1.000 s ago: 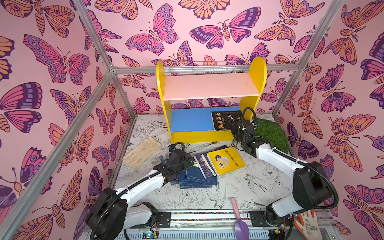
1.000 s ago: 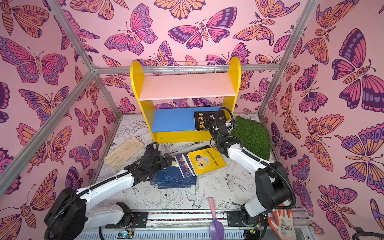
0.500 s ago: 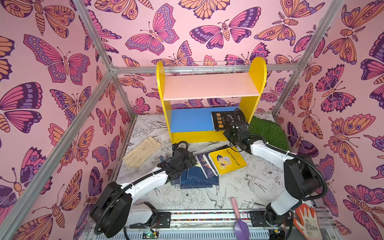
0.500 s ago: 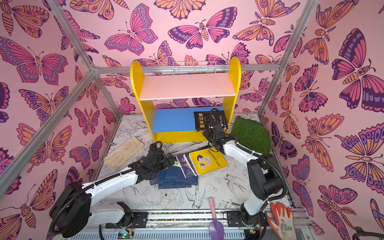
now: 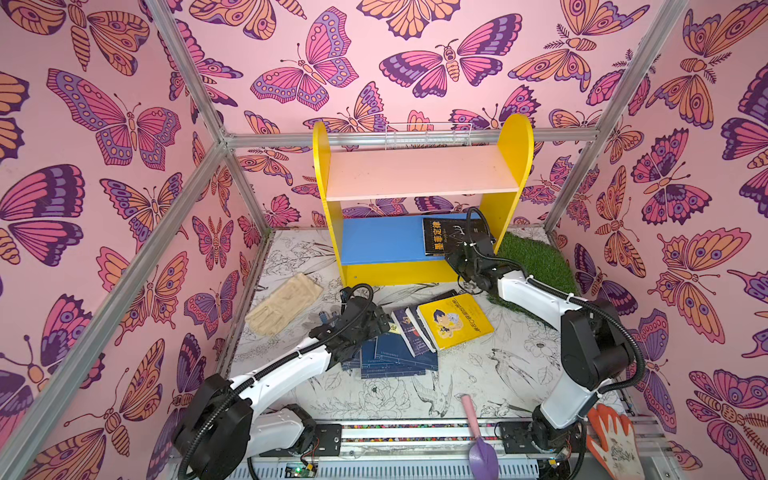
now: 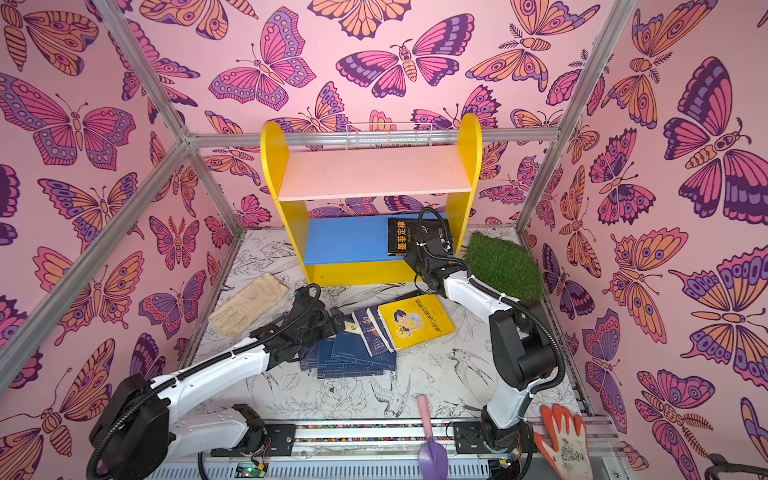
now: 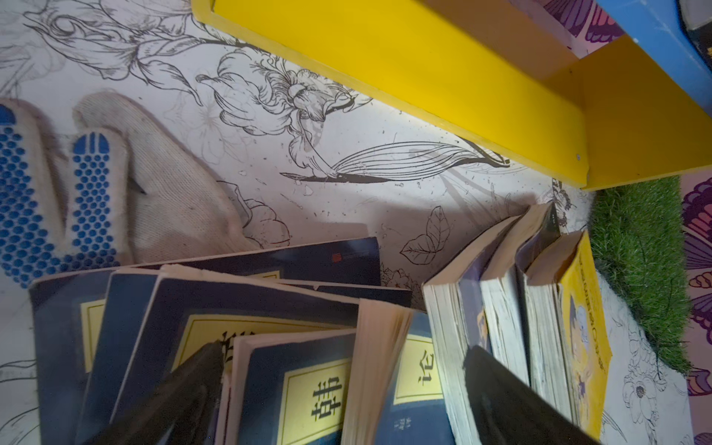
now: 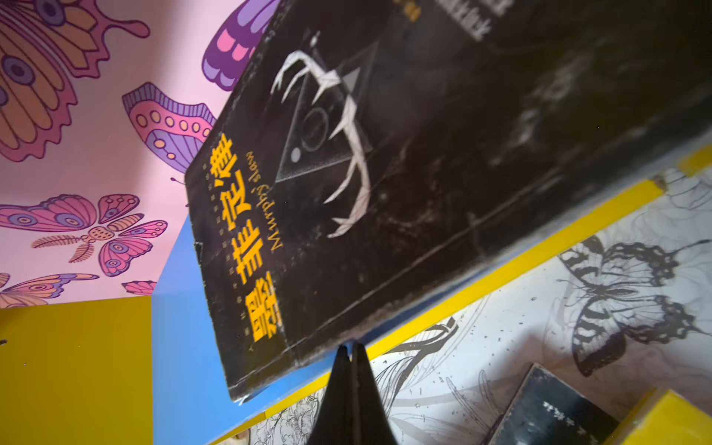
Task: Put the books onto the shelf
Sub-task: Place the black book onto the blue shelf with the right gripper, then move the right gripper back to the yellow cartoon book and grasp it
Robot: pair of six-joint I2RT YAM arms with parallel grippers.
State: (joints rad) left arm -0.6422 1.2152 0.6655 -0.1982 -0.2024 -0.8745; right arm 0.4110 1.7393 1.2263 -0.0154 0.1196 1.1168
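- In a top view, the shelf stands upper centre. One black book lies flat at the right end of its blue lower board, with its long side running left to right. The right gripper is at the book's lower right corner by the board's front edge.
- In the same view, the other books lie on the floor at centre frame, below the shelf. They form a navy stack and a fan ending in a yellow book. The left gripper hangs over the stack's upper left corner, and that arm is clearly the nearer one.
- In a top view, the bare stretch of blue board lies up-frame from the navy stack, to the left of the black book. I judge the next carry runs that way.
- Left wrist view: the left gripper's fingers are spread fully and hold nothing. Between them lie two navy covers with yellow labels, a raised page edge dividing them. Closing here could catch both.
- Right wrist view: the right gripper's fingertips are clenched together on nothing. The black book's near edge lies just ahead of them, flat on the board. It looks placed.
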